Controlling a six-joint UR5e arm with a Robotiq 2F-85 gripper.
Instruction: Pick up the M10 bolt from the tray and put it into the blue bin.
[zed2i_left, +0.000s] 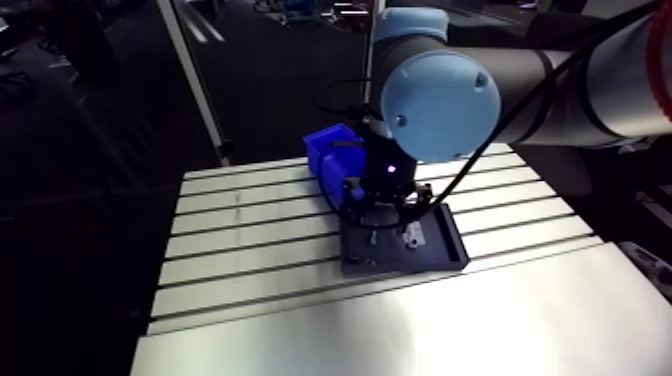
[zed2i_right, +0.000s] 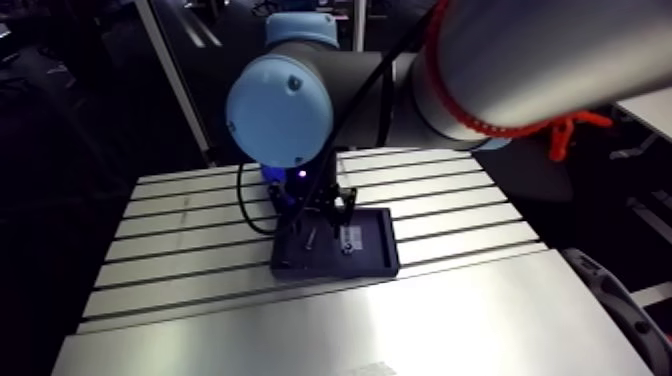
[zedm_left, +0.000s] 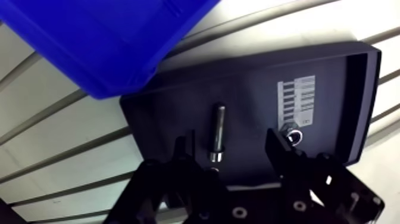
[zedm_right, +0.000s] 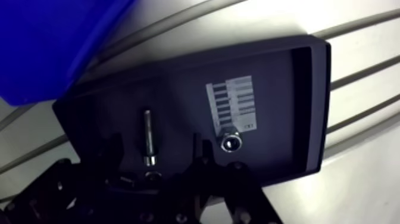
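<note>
1. The gripper (zedm_left: 231, 152) hangs low over the black tray (zedm_left: 357, 107). Its two fingers are spread wide and hold nothing.
2. The bolt (zedm_left: 218, 131) lies flat on the tray floor, untouched. In the wrist view it sits in the gap between the fingers. It is off centre, close to the finger on the blue bin's side and well clear of the other.
3. Its long axis runs away from the gripper, roughly square to the line joining the two fingertips. The jaws would therefore close across the shank, not along it.
4. The head, a bright cylindrical cap, is the end nearest the gripper. The plain shank end points away, towards the tray's far edge and the blue bin (zedm_left: 107, 42).
5. In my judgement the coming move turns on that offset. A small sideways shift towards the bin side would centre the shank before the descent, so the nearer finger does not land on the bolt or nudge it.
6. A small nut (zedm_left: 293, 136) lies just ahead of the other fingertip, at the foot of a white label (zedm_left: 296, 98). That finger could catch it on the way down.
7. In the arm view the blue bin stands on the slotted table (zed2i_left: 250, 230) at the tray's far-left corner. The carry after the lift looks short, far and to the left.
</note>
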